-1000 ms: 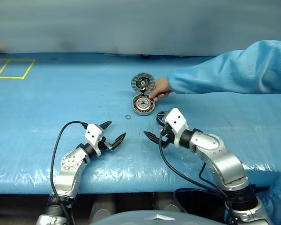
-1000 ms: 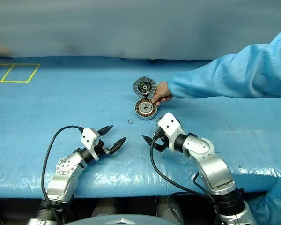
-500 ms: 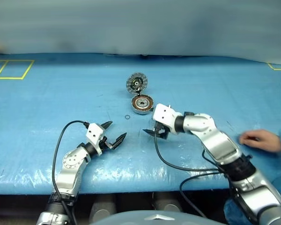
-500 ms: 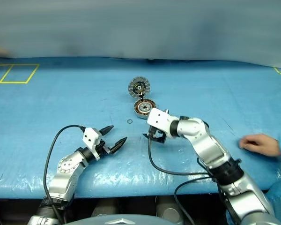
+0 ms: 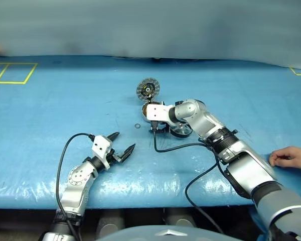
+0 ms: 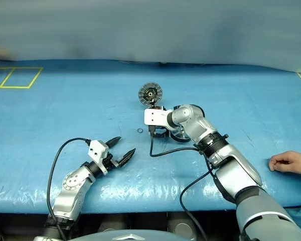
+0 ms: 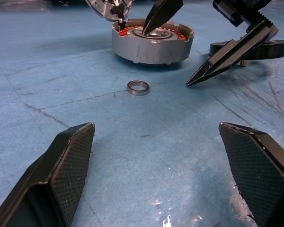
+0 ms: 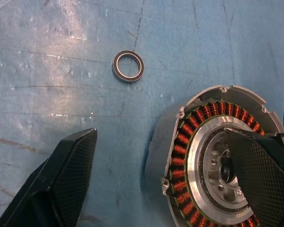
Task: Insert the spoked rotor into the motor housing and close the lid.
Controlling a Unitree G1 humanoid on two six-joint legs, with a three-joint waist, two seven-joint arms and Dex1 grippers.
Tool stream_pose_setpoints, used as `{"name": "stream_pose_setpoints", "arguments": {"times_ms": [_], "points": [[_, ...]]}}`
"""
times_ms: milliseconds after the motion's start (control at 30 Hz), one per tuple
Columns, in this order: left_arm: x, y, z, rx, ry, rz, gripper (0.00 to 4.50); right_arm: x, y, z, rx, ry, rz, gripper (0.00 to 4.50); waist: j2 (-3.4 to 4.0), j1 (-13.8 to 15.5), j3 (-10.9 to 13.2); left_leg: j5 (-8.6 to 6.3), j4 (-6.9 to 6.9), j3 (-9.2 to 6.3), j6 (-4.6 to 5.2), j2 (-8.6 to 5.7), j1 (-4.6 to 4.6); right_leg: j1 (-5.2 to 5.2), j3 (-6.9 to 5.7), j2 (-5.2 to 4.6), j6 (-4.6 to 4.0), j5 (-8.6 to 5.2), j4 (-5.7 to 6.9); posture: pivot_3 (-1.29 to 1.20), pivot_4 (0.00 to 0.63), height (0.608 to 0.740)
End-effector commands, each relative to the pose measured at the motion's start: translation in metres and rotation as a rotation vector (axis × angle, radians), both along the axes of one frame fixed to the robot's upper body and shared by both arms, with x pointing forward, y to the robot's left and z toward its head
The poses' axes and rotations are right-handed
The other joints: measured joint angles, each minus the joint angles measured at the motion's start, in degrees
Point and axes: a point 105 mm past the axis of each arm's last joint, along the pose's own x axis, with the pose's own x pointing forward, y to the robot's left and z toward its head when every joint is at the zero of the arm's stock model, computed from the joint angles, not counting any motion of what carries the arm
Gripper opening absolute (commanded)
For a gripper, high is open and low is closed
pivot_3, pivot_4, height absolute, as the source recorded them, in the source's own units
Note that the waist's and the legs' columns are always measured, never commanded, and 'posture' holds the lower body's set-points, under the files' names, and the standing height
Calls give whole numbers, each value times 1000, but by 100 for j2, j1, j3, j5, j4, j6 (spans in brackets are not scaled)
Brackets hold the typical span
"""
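Observation:
The motor housing lies open on the blue table, copper windings around a silver centre. Its lid stands tilted up at the far side, inner face showing. My right gripper hangs open over the housing's near-left edge, with one finger above the centre and the other over bare table. The spoked rotor, a black-rimmed wheel, lies flat just right of the housing, partly under my right forearm. My left gripper stands open near the table's front, well short of the housing, with nothing between its fingers.
A small thin washer ring lies on the table left of the housing. A person's hand rests at the right front of the table. Yellow tape lines mark the far left corner. My right arm's cable trails across the table.
My right arm has reached forward and left and rolled, bringing its open gripper over the housing. The person's hand left the housing and withdrew to the right. The left arm stayed put.

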Motion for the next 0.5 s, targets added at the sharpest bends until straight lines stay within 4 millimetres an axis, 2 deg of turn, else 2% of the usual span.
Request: {"name": "stream_pose_setpoints", "arguments": {"times_ms": [33,233,500], "points": [[-3,1,6,-3,-29,3,4500,9,-4,8,-6,-32,-7,4483,1,-2,0,0,0,0,0,0,1,1,0,0,-1,-1,1,0,150,740],[-3,2,6,1,-28,6,4500,9,-8,16,31,-20,-8,4483,1,-2,0,0,0,-1,0,0,2,1,0,1,-1,-1,2,0,150,740],[0,-1,6,-2,-28,-3,4500,7,-10,16,36,-21,-11,4483,1,-2,0,0,0,-1,0,0,2,1,0,1,-1,-1,3,0,150,740]]}}
